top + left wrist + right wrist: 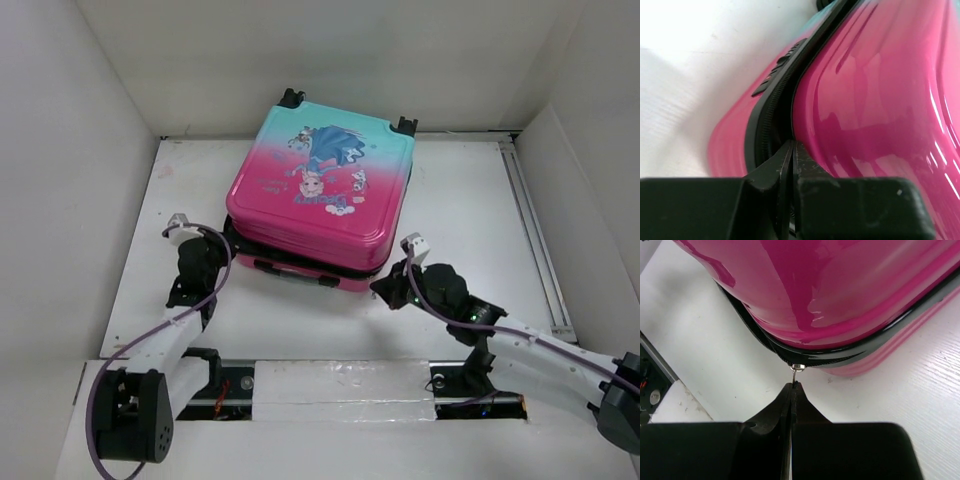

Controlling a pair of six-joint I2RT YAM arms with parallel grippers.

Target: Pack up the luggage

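Observation:
The luggage [320,190] lies flat on the white table with its lid down, pink fading to teal, a cartoon princess on top and black wheels at the far end. My left gripper [226,236] is at its near left corner. In the left wrist view that gripper [792,145] is shut, its tips pressed into the black zipper seam [771,117] beside the pink shell [880,100]; nothing shows between its fingers. My right gripper [386,289] is at the near right corner. In the right wrist view it [792,385] is shut on the small silver zipper pull [797,368] under the shell [840,290].
White walls box in the table [470,220] on three sides. A metal rail [532,235] runs along the right edge. The arms' mounting rail [340,385] crosses the near edge. A black carry handle [290,272] sits on the luggage's near side.

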